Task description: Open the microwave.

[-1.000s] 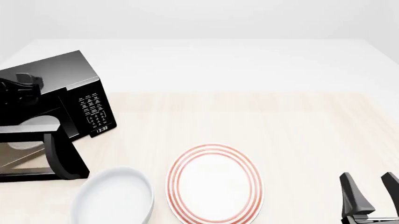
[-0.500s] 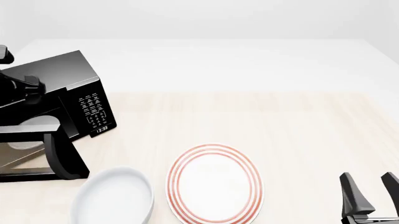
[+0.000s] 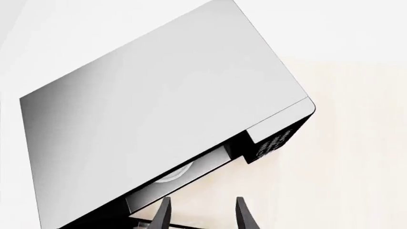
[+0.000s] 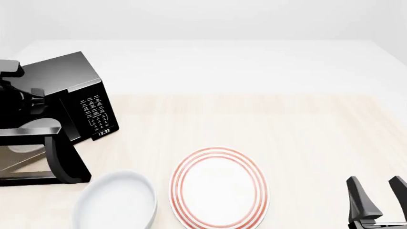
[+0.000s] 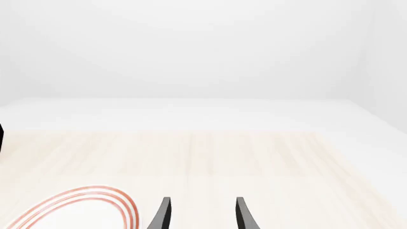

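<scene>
The black microwave (image 4: 76,90) stands at the table's left edge, its keypad panel (image 4: 95,117) and small clock facing right-front. Its door (image 4: 64,162) is swung wide toward the camera, and the pale turntable (image 4: 38,126) shows inside. My left arm (image 4: 19,93) hangs over the microwave's top at the far left. In the left wrist view my left gripper (image 3: 203,200) is open and empty above the microwave's grey top (image 3: 159,105) and its open cavity. My right gripper (image 4: 373,181) stands open and empty at the front right, far from the microwave.
A white plate with red rings (image 4: 219,188) lies at front centre, and its rim also shows in the right wrist view (image 5: 76,210). A white bowl (image 4: 117,202) sits left of the plate, just in front of the open door. The wooden tabletop (image 4: 286,129) stretches right.
The left arm has shifted a little above the microwave's top at the far left. The microwave, its open door and the right arm have not moved.
</scene>
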Tool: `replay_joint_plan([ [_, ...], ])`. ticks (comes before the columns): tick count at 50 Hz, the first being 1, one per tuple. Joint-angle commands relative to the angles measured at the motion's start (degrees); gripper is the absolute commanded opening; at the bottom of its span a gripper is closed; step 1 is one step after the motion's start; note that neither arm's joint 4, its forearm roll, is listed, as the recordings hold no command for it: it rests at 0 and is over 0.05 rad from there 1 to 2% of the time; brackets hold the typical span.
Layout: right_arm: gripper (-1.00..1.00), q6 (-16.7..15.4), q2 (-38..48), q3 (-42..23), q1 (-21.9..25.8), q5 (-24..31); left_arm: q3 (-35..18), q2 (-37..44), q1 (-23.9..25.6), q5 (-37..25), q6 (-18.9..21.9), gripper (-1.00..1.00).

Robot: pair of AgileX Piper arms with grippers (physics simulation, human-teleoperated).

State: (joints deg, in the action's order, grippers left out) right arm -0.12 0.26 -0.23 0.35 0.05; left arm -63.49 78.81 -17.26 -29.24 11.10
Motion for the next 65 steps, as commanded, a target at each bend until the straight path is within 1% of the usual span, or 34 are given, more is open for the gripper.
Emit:
replay_joint_plan([
  [1, 1.0, 0.0, 0.0, 0.0, 0.0, 0.0, -0.3, 3.2, -0.8, 1.0, 0.7, 1.0],
  [11, 1.0, 0.0, 0.0, 0.0, 0.0, 0.0, 1.4, 3.5, -1.3, 1.5, 0.9, 1.0],
  [15, 1.0, 0.0, 0.0, 0.0, 0.0, 0.0, 3.2, 4.3, -1.8, 2.2, 1.8, 1.0],
  [31, 1.0, 0.0, 0.0, 0.0, 0.0, 0.0, 4.7, 4.4, -2.4, 2.6, 2.0, 1.0],
  [47, 1.0, 0.0, 0.0, 0.0, 0.0, 0.0, 5.1, 3.1, -2.6, 1.4, 2.0, 1.0],
  [65, 1.0, 0.0, 0.0, 0.0, 0.0, 0.0, 7.9, 0.4, -3.4, 1.1, 1.9, 1.0],
])
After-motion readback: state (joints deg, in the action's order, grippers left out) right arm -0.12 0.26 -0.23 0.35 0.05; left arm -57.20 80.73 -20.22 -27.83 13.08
